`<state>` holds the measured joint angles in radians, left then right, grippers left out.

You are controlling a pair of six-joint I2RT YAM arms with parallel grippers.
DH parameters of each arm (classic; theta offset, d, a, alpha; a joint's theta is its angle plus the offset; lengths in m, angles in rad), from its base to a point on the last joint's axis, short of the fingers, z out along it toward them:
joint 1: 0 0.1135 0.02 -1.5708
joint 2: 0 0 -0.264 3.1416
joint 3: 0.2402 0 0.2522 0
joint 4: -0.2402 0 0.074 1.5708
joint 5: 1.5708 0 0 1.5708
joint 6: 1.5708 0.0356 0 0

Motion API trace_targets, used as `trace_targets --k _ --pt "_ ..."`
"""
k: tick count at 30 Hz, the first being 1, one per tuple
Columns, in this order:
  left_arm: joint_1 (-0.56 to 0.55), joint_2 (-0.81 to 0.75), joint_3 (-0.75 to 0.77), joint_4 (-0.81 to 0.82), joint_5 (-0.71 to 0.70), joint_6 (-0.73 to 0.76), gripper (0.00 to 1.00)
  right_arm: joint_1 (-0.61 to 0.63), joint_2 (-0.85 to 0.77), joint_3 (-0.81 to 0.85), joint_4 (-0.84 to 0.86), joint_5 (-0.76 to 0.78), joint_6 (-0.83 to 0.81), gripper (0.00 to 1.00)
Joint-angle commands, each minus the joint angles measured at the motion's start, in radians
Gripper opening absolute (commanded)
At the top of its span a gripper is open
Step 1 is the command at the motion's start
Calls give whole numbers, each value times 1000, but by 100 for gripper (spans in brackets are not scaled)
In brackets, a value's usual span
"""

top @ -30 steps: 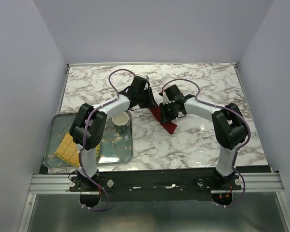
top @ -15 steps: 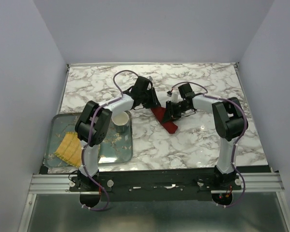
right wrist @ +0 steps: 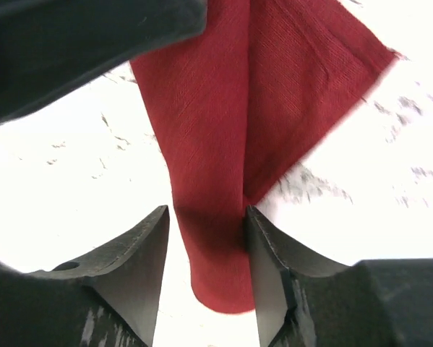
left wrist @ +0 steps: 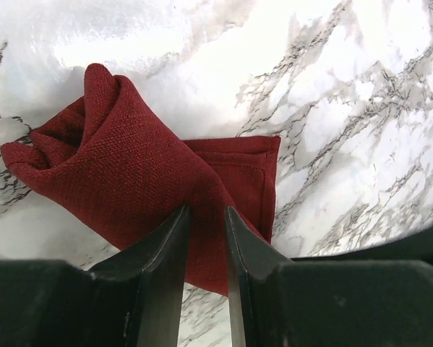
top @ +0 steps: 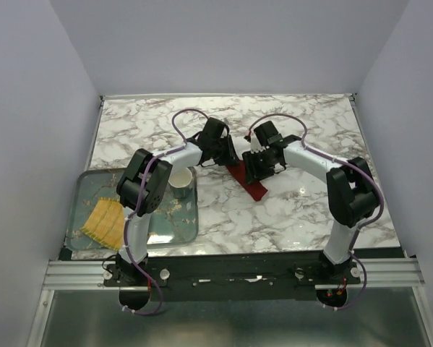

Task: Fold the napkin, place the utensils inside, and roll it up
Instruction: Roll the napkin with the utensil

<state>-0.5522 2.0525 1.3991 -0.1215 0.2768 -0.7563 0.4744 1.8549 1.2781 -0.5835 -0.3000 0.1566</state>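
I list one metal tray point(top: 174, 220) at the near left of the marble table point(top: 296, 217). In it I count a yellow woven mat point(top: 104, 223) and a pale cup point(top: 178, 181), standing upright in its far right corner.

No writing, label, brand, number or sign can be read in any of the views. The dark red woven cloth napkin point(left wrist: 129, 166) is plain, and the white bench with grey marble veining point(top: 288, 210) shows only its pattern.
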Motion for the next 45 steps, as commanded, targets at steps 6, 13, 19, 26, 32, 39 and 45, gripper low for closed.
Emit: trace_targets --k 6,13,19,26,32,39,45 --pt "0 6 -20 14 -13 6 34 147 -86 90 -148 427 8 56" --pt "1 8 -22 19 -14 0 34 185 -26 121 -113 326 9 49" --pt "0 5 -20 11 -11 5 34 185 30 112 -76 349 -3 49" --pt "0 8 -15 16 -5 2 34 187 52 47 -20 426 -35 53" --pt "1 6 -6 10 10 -3 34 199 73 3 34 496 -35 54" --pt "1 -31 3 -10 16 2 37 205 106 -16 53 611 -2 52" --pt "9 -72 27 -49 -2 26 40 207 95 -42 71 634 17 36"
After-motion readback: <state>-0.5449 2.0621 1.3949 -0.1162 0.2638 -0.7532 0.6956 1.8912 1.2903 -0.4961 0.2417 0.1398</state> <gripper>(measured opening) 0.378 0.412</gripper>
